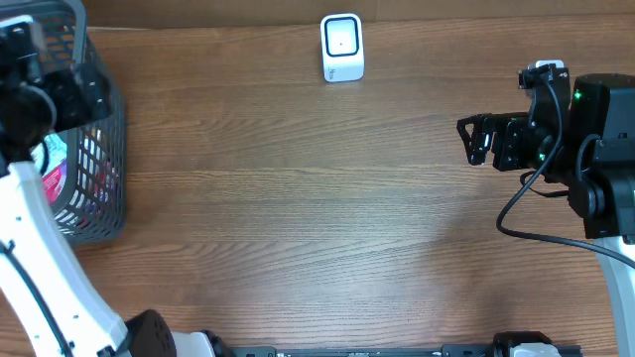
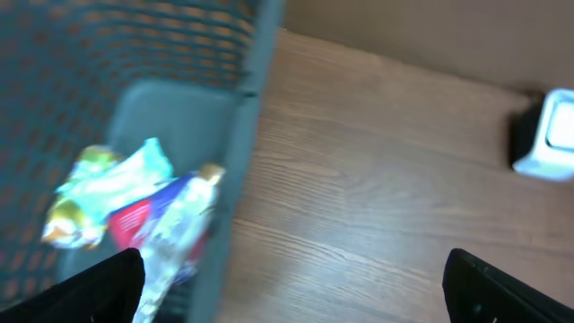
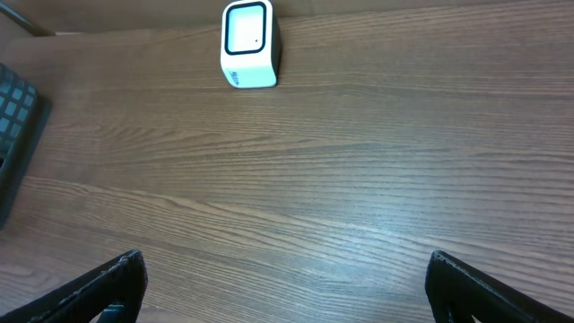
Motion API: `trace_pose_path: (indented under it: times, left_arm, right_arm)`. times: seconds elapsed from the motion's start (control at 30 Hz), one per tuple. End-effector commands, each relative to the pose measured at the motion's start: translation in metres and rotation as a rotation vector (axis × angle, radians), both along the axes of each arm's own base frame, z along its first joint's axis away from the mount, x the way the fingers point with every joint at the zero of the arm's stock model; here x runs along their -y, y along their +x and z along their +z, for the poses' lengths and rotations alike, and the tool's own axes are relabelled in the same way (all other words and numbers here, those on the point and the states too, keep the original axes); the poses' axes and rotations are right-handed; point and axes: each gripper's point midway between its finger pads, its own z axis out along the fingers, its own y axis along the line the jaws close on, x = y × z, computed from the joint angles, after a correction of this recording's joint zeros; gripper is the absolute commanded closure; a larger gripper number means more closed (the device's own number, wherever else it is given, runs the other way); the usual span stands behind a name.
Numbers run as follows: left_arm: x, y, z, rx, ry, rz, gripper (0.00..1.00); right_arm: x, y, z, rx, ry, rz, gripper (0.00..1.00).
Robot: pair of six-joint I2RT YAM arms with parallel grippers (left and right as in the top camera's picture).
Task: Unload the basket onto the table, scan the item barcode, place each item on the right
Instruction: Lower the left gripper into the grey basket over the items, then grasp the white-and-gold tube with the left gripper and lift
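Note:
Several wrapped snack packets (image 2: 134, 202) lie in the grey mesh basket (image 1: 99, 149) at the table's left edge; a pink and white one (image 1: 55, 164) shows through the mesh from above. The left wrist view is blurred. My left gripper (image 2: 291, 287) hovers open over the basket's right wall, one finger above the packets and the other above the wood, holding nothing. The white barcode scanner (image 1: 342, 47) stands at the table's back centre. My right gripper (image 1: 474, 139) is open and empty at the right, pointing left, well short of the scanner (image 3: 248, 43).
The wooden table (image 1: 298, 218) stretches between the basket and the right arm. The basket's corner (image 3: 18, 126) shows at the left edge of the right wrist view. From the left wrist view the scanner (image 2: 549, 135) sits far right. A black cable (image 1: 526, 198) loops off the right arm.

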Motion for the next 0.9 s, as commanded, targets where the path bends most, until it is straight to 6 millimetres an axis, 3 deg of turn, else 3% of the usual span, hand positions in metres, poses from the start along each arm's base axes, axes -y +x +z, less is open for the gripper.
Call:
trace_pose_path:
  times: [0.0,0.17,0.27,0.67,0.87]
  left_arm:
    - [-0.033,-0.023,0.004,0.004,-0.032,0.179,0.02]
    - [-0.071,-0.053,-0.023,-0.074,-0.139,0.372,0.08]
    - [-0.084,-0.061,-0.038,-0.12,-0.173,0.417,0.11]
    - [-0.12,-0.046,-0.094,-0.212,-0.175,0.424,0.09]
    - [-0.12,-0.035,-0.133,-0.289,-0.236,0.361,0.13]
  right_arm:
    - [0.0,0.001,0.015,0.041,0.001,-0.003,0.0]
    - [0.0,0.001,0.015,0.041,0.001,-0.003,0.0]
    - [0.0,0.001,0.015,0.041,0.0,-0.003,0.0]
    - [0.0,0.001,0.015,0.041,0.001,-0.003,0.0]
    - [0.0,0.001,0.015,0.041,0.001,-0.003,0.0]
